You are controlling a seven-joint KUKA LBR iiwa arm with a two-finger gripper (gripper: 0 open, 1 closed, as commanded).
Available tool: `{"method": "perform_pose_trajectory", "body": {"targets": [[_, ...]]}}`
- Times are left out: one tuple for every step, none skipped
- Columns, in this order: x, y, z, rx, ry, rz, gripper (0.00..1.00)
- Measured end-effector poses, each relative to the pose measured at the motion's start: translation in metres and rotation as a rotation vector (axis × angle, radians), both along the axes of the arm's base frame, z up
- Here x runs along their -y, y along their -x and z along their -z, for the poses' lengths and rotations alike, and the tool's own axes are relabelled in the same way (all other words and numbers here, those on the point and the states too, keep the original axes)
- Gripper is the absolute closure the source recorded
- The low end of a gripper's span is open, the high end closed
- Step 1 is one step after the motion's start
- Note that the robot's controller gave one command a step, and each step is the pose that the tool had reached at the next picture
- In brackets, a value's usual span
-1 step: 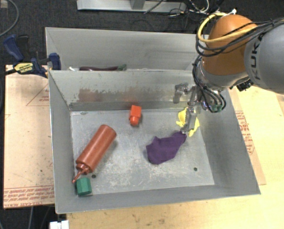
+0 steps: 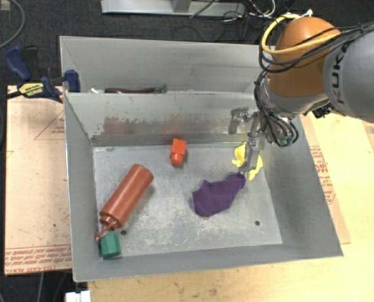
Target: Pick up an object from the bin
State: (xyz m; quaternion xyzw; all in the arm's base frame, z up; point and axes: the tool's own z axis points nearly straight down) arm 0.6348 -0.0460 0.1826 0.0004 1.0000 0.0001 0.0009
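My gripper (image 2: pixel 254 148) hangs low at the right side of the bin, near the back wall. Right at its tip lies a small yellow thing (image 2: pixel 247 162), partly covered by it; whether it is gripped I cannot tell. A crumpled purple cloth (image 2: pixel 217 194) lies just below and left of the yellow thing, touching it at its upper right corner. A small orange block (image 2: pixel 178 151) sits further left along the back wall, apart from the gripper.
A long red-brown bottle (image 2: pixel 127 197) lies slanted in the left part of the bin, its nozzle toward the front. A green cap (image 2: pixel 109 246) rests by the nozzle in the front left corner.
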Motion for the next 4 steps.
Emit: {"method": "perform_pose_trajectory", "body": {"targets": [[-0.002,0.024,0.021,0.007,0.001,-0.059,0.0],[-0.002,0.036,0.057,0.0,0.0,-0.228,0.0],[-0.012,0.033,0.079,0.003,0.002,-0.545,0.0],[-0.009,0.03,0.096,0.004,0.001,-0.695,0.0]]}}
